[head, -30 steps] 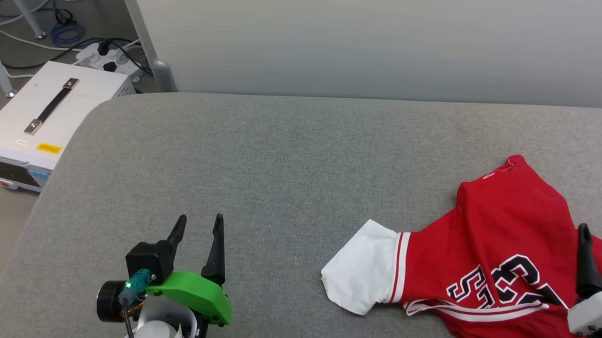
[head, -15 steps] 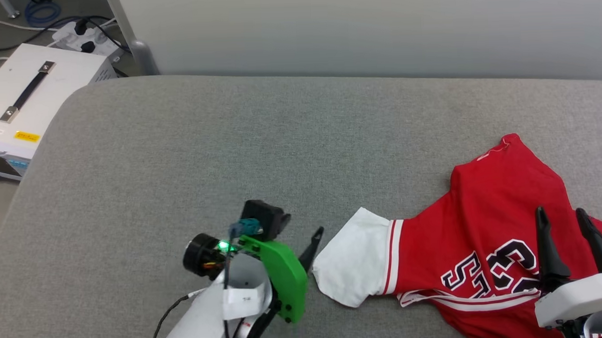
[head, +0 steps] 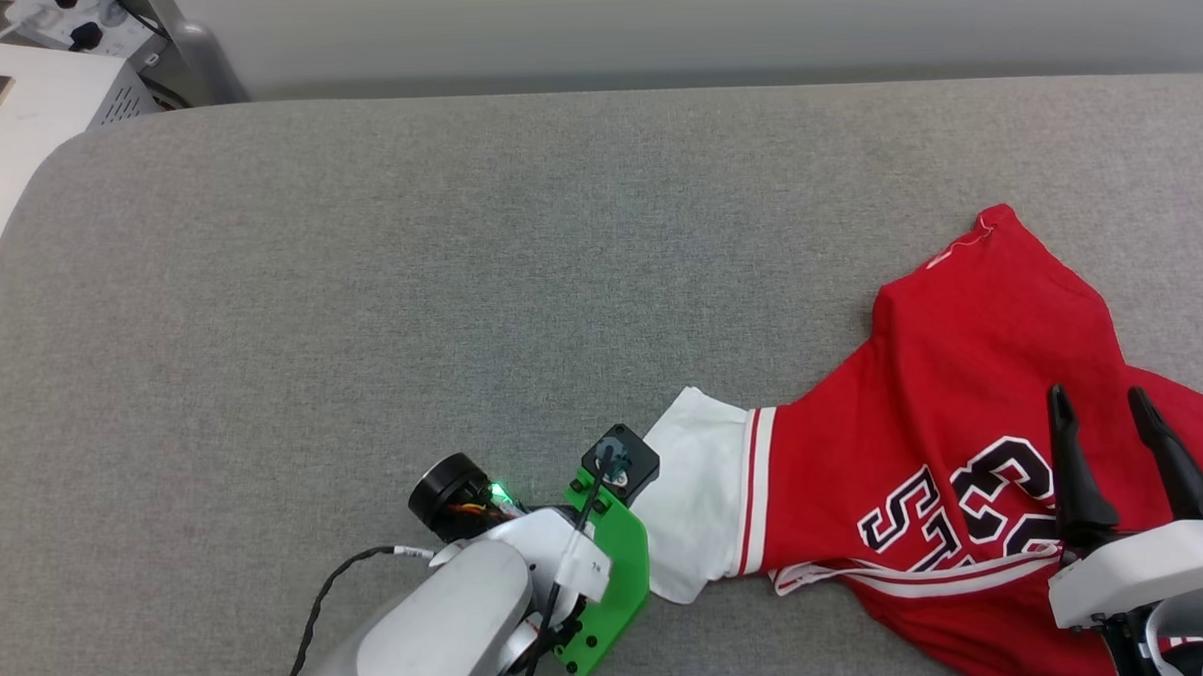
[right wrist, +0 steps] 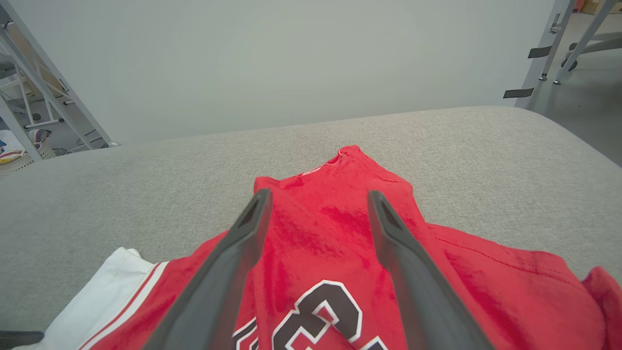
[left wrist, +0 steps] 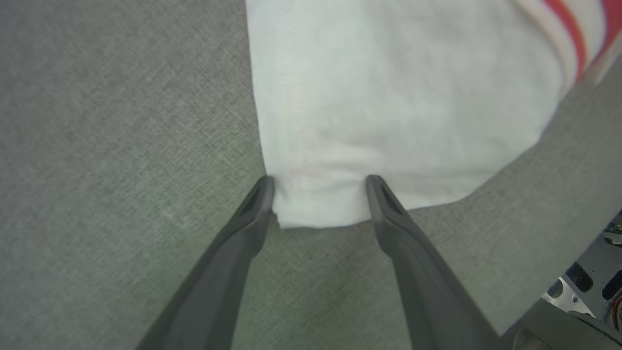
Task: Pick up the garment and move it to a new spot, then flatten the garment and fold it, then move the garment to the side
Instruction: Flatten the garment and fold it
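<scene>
The red jersey (head: 973,365) lies crumpled on the near right of the grey fabric worktop (head: 459,263), with its white lining flap (head: 696,475) turned out toward the left. The left end effector (left wrist: 318,187) is spread wide, one fingertip on each side of the flap's corner, not yet clenched on it. The right end effector (head: 1094,393) hangs released above the black numbers (head: 1007,484), gripping nothing. The jersey looks light, limp and slick, so it will likely sag and bunch when lifted. Pinching a hemmed edge or shoulder seam through both layers seems the surest hold.

Cloth garment (head: 973,365), woven pad (head: 460,283) (matt)
</scene>
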{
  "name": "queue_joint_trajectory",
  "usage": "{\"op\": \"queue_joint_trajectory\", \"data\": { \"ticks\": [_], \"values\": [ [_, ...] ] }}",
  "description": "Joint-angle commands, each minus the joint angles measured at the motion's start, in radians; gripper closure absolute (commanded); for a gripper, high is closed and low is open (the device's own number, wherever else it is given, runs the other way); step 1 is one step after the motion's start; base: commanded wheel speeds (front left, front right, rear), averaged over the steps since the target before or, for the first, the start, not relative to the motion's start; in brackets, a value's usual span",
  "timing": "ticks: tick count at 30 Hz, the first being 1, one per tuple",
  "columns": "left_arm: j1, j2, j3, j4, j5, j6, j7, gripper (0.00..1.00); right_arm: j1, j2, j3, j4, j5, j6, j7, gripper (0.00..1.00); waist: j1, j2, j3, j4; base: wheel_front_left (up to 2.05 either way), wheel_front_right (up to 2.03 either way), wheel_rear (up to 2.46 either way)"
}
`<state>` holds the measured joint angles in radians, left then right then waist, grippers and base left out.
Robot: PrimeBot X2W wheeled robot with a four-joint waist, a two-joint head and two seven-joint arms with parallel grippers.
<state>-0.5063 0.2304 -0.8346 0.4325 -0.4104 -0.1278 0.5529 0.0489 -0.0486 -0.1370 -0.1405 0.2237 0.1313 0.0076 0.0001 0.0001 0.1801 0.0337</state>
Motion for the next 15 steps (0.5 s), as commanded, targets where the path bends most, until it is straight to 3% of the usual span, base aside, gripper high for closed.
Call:
{"op": "queue_joint_trajectory", "data": {
  "ticks": [1,4,5,6,8,12,15],
  "values": [
    [-0.018,0.015,-0.038,0.025,-0.003,-0.002,0.028,0.0,-0.02,-0.002,0.001,0.006,0.007,-0.001,-0.009,0.0,-0.0001,-0.0001,0.018,-0.013,0.0,0.0,0.0],
    [-0.048,0.031,-0.138,0.044,-0.033,-0.002,0.076,0.0,-0.027,-0.002,0.002,0.019,0.012,-0.001,-0.015,0.0,-0.0001,-0.0001,0.028,-0.018,0.0,0.0,0.0],
    [-0.057,0.037,-0.171,0.048,-0.046,-0.003,0.092,0.2,-0.03,-0.002,0.003,0.022,0.015,-0.001,-0.016,0.0,-0.0001,-0.0001,0.03,-0.019,0.0,0.0,0.0],
    [-0.071,0.044,-0.209,0.051,-0.06,-0.003,0.105,0.55,-0.033,-0.002,0.005,0.025,0.017,-0.001,-0.018,0.0,-0.0001,-0.0001,0.032,-0.021,0.0,0.0,0.0],
    [-0.091,0.056,-0.272,0.056,-0.099,-0.003,0.13,1.0,-0.039,-0.002,0.01,0.03,0.019,-0.001,-0.02,0.0,-0.0001,-0.0001,0.035,-0.026,0.0,0.0,0.0],
    [-0.139,0.08,-0.357,0.065,-0.163,-0.003,0.145,1.0,-0.046,-0.002,0.017,0.036,0.026,-0.001,-0.023,0.0,-0.0001,-0.0001,0.036,-0.034,0.0,0.0,0.0],
    [-0.167,0.096,-0.353,0.086,-0.184,-0.003,0.101,1.0,-0.044,-0.002,0.015,0.038,0.034,-0.001,-0.026,0.0,-0.0001,-0.0001,0.033,-0.036,0.0,0.0,0.0]
  ]
}}
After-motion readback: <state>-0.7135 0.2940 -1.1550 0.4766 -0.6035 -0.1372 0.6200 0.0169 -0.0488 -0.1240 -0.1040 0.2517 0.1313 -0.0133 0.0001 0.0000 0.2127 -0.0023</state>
